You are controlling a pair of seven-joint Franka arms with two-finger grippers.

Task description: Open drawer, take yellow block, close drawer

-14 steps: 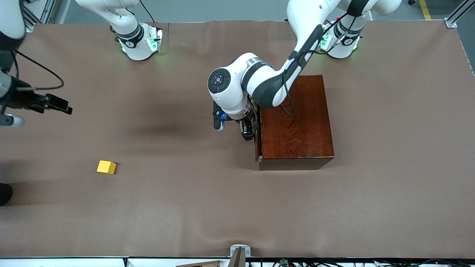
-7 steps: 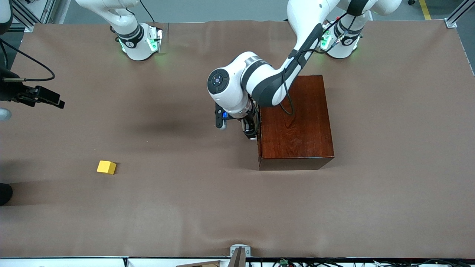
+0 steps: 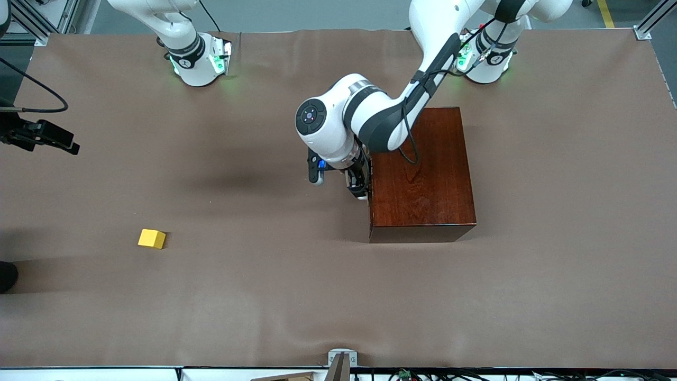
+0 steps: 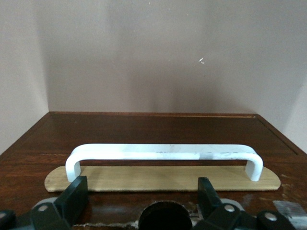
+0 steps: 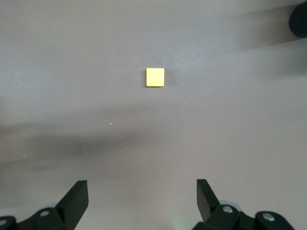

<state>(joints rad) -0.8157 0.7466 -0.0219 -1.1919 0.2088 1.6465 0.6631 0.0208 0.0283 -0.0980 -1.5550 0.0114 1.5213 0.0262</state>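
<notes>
Drawer [image 3: 369, 196]: sitting flush in the wooden box [image 3: 420, 174].
Left gripper [image 3: 359, 188]: hovering spread before the white handle [image 4: 165, 154], not gripping.
Right gripper [image 5: 139, 199]: hanging released above the table [image 3: 264, 296].
Yellow block [image 3: 152, 238]: lying on the table toward the right arm's end.

The brown table [image 3: 296, 296] carries the wooden box [image 3: 423, 174] and yellow block [image 3: 152, 238].

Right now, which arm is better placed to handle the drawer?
Left. The left gripper is open right at the white handle of the drawer, in front of the wooden box. The right gripper, also open, hangs over the table toward the right arm's end, looking down on the yellow block.
</notes>
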